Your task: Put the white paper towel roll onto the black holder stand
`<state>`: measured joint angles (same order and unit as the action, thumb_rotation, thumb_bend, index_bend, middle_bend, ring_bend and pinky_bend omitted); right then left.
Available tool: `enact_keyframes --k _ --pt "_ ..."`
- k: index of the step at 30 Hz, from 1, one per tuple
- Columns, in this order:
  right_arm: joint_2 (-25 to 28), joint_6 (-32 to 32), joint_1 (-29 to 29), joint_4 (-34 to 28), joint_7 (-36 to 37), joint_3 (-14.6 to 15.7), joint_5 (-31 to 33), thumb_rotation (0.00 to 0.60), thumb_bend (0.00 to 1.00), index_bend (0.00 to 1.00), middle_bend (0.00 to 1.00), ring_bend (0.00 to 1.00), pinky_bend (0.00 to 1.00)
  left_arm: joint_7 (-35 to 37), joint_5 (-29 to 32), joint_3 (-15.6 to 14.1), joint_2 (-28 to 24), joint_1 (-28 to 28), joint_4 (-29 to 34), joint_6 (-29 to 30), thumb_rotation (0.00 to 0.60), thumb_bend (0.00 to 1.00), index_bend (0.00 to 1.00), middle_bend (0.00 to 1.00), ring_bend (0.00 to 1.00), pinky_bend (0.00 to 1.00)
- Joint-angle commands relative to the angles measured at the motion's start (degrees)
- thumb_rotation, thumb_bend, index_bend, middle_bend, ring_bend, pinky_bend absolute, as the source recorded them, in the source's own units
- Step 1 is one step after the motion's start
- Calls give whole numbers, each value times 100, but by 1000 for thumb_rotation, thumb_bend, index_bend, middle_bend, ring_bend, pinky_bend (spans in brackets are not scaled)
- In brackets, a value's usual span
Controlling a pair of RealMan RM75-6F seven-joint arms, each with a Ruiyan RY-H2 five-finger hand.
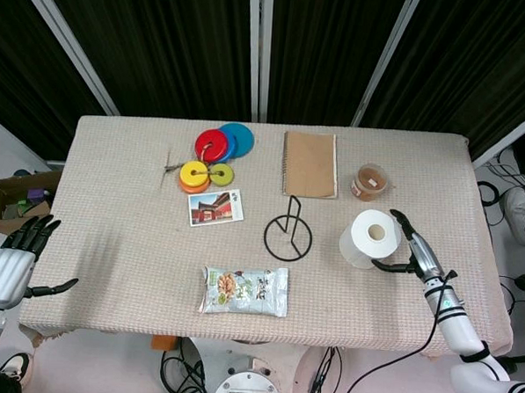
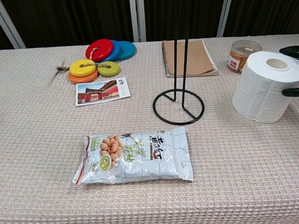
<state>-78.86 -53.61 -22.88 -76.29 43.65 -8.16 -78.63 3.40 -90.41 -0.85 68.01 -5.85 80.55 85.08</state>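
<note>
nothing was done yet: the roll (image 1: 371, 238) stood at the stand's (image 1: 288, 234) 3 o'clock, the right hand (image 1: 407, 247) spread around it, not clearly grasping

My right hand (image 2: 294, 70) sits at the right edge, its dark fingers on either side of the upright paper towel roll (image 2: 266, 86). The holder stand (image 2: 179, 106) rises left of the roll, apart from it. A snack bag (image 2: 134, 157) lies flat nearer me.
</note>
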Motion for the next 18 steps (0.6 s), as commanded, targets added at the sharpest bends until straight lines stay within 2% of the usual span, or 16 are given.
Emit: enact_keyframes --k 1,18 --pt "7 -12 -2 -1 60 18 -21 600 50 0 0 0 0 2 7 -1 1 0 -2 -8 279 0 68 60 47 212" --pt "-62 -21 -77 33 91 19 21 600 50 0 0 0 0 48 -19 -4 -3 14 -26 31 277 0 68 60 47 212"
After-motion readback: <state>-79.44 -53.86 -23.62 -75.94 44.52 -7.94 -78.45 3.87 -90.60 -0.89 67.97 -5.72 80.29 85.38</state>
